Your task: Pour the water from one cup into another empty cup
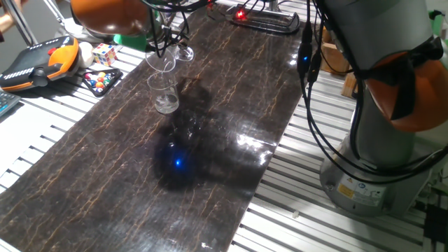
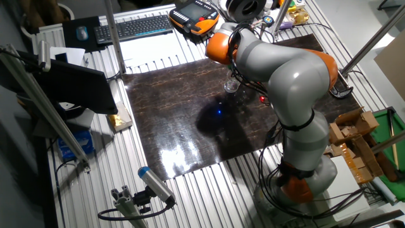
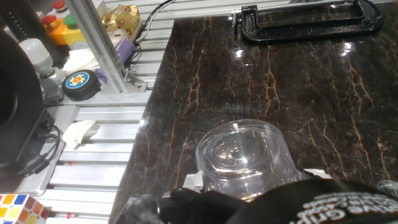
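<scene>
Handled cup [image 1: 166,61] is clamped tilted in the gripper [image 3: 249,193], its mouth directly above the small cup [image 1: 166,96].

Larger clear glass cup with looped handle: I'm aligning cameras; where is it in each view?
One fixed view: larger clear glass cup upper left, tilted.
The other fixed view: cup top centre, under the arm.
Hand view: cup bottom centre, in the gripper.
Shared landmark: dark veined mat.
</scene>
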You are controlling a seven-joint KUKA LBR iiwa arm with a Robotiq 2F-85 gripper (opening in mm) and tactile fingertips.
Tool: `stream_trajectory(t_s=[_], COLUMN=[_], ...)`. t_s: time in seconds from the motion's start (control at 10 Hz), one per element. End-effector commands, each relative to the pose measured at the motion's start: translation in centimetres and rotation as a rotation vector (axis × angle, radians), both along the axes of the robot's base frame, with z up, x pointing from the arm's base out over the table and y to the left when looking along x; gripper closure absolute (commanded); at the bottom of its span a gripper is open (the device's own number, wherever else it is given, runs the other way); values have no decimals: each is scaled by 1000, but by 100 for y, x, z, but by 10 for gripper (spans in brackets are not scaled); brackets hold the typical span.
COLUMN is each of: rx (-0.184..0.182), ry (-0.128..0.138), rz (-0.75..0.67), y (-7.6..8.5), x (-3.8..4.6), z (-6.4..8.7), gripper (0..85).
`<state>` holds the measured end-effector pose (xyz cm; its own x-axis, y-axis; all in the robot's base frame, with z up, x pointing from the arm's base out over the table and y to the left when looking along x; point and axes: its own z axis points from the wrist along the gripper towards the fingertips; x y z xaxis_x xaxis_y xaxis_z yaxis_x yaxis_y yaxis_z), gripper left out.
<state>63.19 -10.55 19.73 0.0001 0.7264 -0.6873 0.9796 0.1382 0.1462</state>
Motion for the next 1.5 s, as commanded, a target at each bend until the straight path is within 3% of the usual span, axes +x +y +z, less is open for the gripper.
stream_trajectory(t_s=[0.0,0.4,0.7,1.0,1.2,1.4], rx=[-3,-9,16,132,242,324], ry=[0,1,12,27,47,64], rz=[0,6,8,2,-11,-22], y=[2,0,-3,-6,7,37], x=[0,1,-2,-4,-1,-8], z=[0,-2,-3,3,5,18], gripper=[843,843,843,843,843,843])
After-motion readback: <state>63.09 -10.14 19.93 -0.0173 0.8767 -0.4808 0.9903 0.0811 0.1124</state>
